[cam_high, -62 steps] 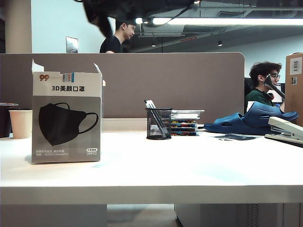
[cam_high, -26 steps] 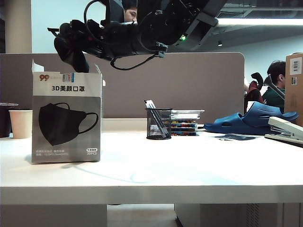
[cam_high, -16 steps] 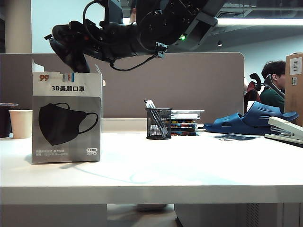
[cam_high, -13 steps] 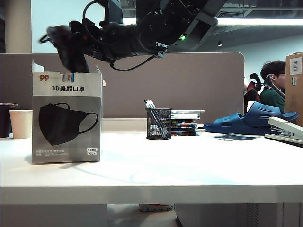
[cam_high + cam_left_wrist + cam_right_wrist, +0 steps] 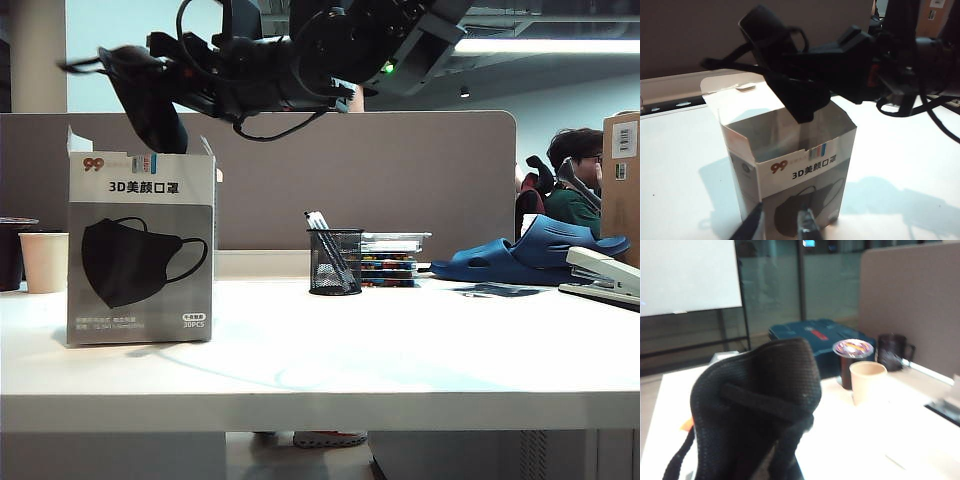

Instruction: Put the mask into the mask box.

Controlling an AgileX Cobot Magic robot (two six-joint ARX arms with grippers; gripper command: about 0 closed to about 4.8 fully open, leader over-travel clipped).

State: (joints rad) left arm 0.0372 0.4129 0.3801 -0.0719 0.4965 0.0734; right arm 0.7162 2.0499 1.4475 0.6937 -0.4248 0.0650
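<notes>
mask (image 5: 150, 100): black fabric, held up in the air right over the open top of the mask box, pointed end hanging down toward the opening, not inside yet; fills most of the right wrist view (image 5: 755, 410), ear loop strap across it
mask box (image 5: 140, 248): tall grey-white carton, upright on the left part of the table, top flaps open, printed black mask picture and red "99" on the front; left wrist view looks down into its open top (image 5: 790, 165)
right gripper (image 5: 165, 75): reaches across from the upper right to above the box, fingers clamped tight on the mask; also seen from the left wrist view (image 5: 840, 55)
left gripper (image 5: 780, 227): raised, away from the mask box, only the two finger tips show, fingers narrowly apart with nothing between them
table (image 5: 400, 350): white, carries everything
paper cup (image 5: 44, 261): left of the box, near the partition
mesh pen holder (image 5: 335, 262): middle of the table, pens inside
blue slippers (image 5: 530, 255): right side, stacked
stapler (image 5: 605, 275): far right edge
</notes>
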